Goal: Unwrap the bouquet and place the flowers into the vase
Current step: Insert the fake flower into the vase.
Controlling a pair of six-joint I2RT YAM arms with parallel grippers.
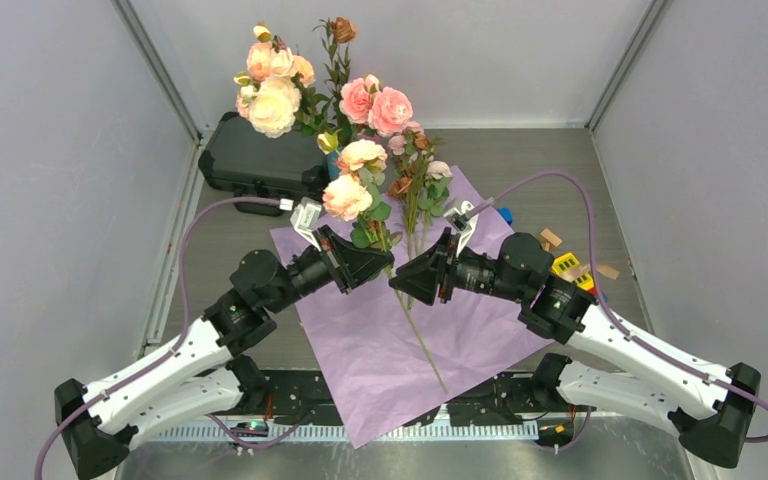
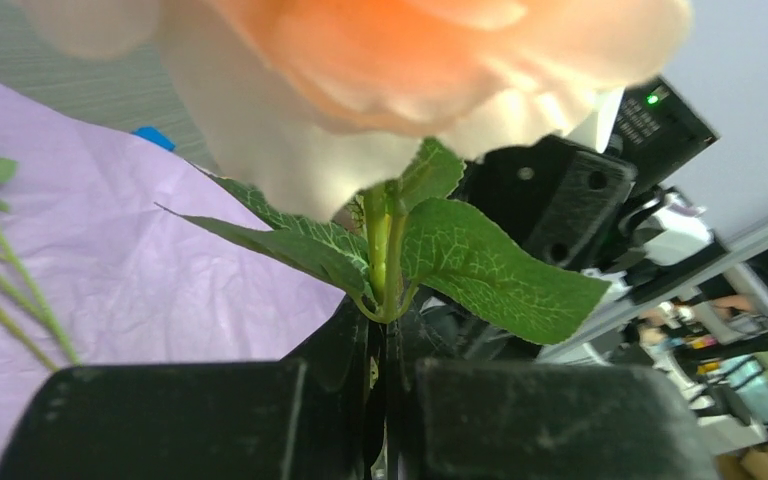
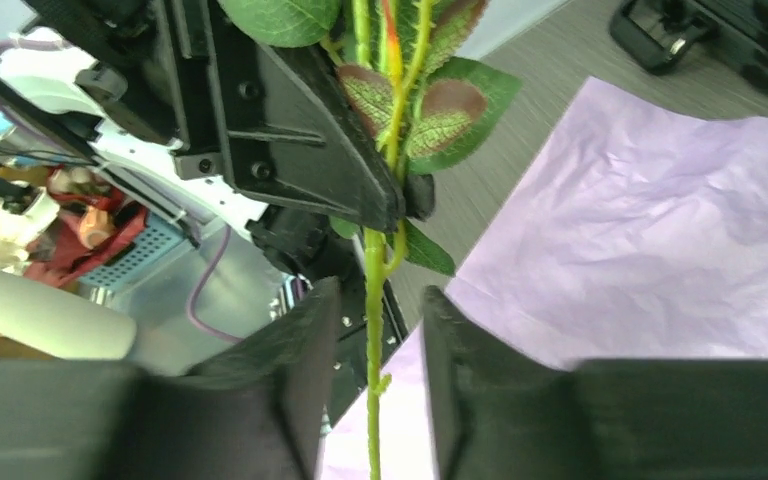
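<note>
Jaws of left gripper (image 2: 390, 372) clamped on green stem (image 3: 373, 270) of big peach-orange rose (image 1: 347, 197); right gripper's (image 3: 375, 335) jaws apart around it.
Small pink, cream and brown roses (image 1: 401, 186) lying on spread lilac paper (image 1: 380, 350).

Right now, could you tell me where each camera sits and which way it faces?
Top external: above and behind, looking down on left arm, right arm, lilac paper.
Left wrist: looks along the left pincer, shut on a rose stem.
Right wrist: looks along the open right pincer, toward the left pincer.
Shared: both wrists show that stem.
</note>
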